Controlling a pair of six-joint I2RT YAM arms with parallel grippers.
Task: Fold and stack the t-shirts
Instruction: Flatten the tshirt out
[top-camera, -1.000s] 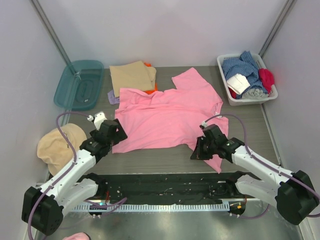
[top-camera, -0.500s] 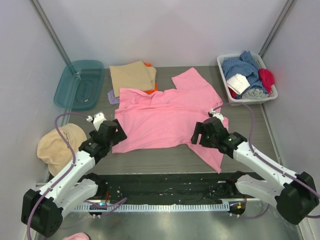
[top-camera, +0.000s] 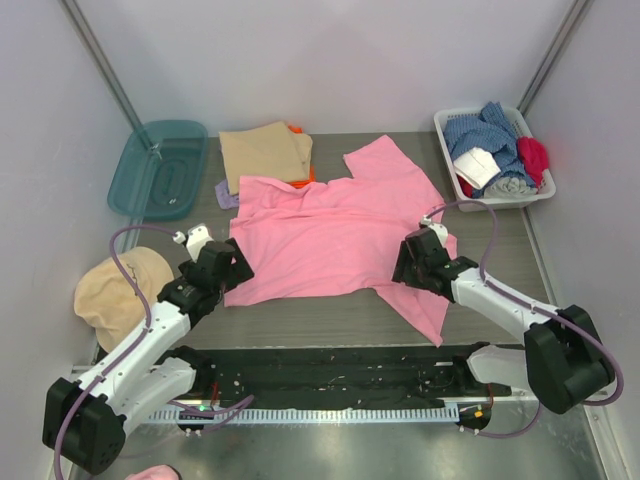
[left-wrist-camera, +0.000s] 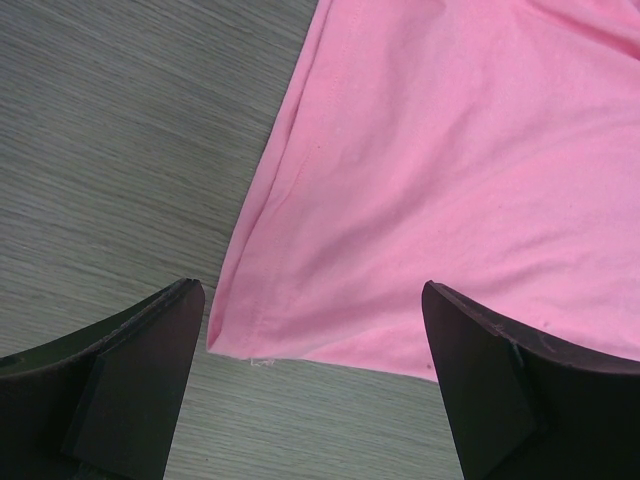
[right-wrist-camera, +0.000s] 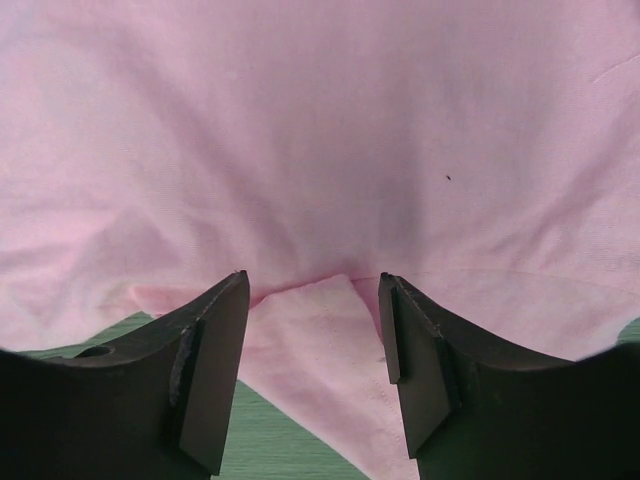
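Observation:
A bright pink t-shirt lies spread open on the table, with one sleeve pointing to the near right. At the back left lies a folded tan t-shirt on an orange one; a lilac edge peeks out beside them. My left gripper hangs open over the pink shirt's near left corner, touching nothing. My right gripper stands open above the seam where the near right sleeve meets the body; cloth lies between and under the fingers, not pinched.
A teal tub sits at the back left. A white basket of mixed laundry stands at the back right. A round tan cap lies beside the left arm. Bare grey table runs along the near edge.
My right gripper has opened, letting go of the near right sleeve, and has moved back onto the shirt body. The sleeve now lies flat. The left arm has not moved.

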